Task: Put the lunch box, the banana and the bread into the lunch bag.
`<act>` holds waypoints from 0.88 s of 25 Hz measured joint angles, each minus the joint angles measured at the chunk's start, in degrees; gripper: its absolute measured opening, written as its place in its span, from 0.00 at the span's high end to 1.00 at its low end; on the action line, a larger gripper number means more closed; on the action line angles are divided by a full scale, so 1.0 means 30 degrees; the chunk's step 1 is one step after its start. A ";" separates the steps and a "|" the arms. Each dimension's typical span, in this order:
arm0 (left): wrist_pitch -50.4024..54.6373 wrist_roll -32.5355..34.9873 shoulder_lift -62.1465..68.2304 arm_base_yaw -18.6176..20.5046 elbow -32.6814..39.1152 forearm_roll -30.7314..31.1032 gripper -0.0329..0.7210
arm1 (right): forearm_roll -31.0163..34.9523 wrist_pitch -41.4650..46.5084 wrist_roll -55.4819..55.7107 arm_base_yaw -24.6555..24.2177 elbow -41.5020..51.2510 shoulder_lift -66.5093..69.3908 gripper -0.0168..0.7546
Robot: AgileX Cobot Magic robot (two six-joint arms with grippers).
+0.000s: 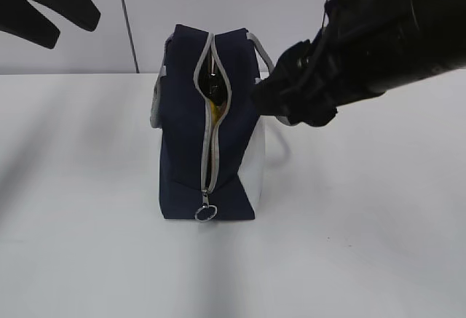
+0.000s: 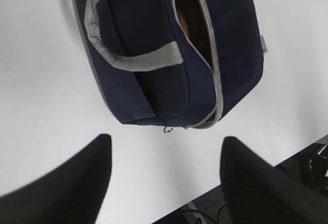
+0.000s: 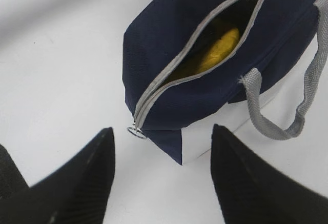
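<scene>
Lunch bag [image 1: 226, 150] — navy, upright on the white worktop [image 1: 80, 245], zipper [image 1: 209, 121] parted. Banana [image 3: 218, 52] — yellow, lying inside the opening; a brown shape beside it, unclear. Left end effector [image 2: 164, 178] spread apart, nothing held, to the left of the bag. Right end effector [image 3: 161, 172] likewise spread, holding nothing.

You see a navy lunch bag [image 1: 218, 136] with a white side panel, grey zipper [image 1: 207, 125] and grey handles, yellow banana [image 3: 218, 49] inside, on a white desk [image 1: 80, 245].
</scene>
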 joint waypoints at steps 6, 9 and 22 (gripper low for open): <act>0.0016 0.0000 0.0000 0.0000 0.0000 0.0000 0.36 | 0.1972 -0.4714 -0.2021 0.0000 0.3414 -0.0693 0.41; 0.0016 0.0000 0.0000 0.0000 0.0000 0.0000 0.36 | 0.2572 -0.7249 -0.2190 0.0000 0.4766 -0.0693 0.41; 0.0016 0.0000 0.0000 0.0000 0.0000 0.1050 0.37 | 0.2197 -1.6557 -0.1759 0.2170 0.9807 -0.0451 0.41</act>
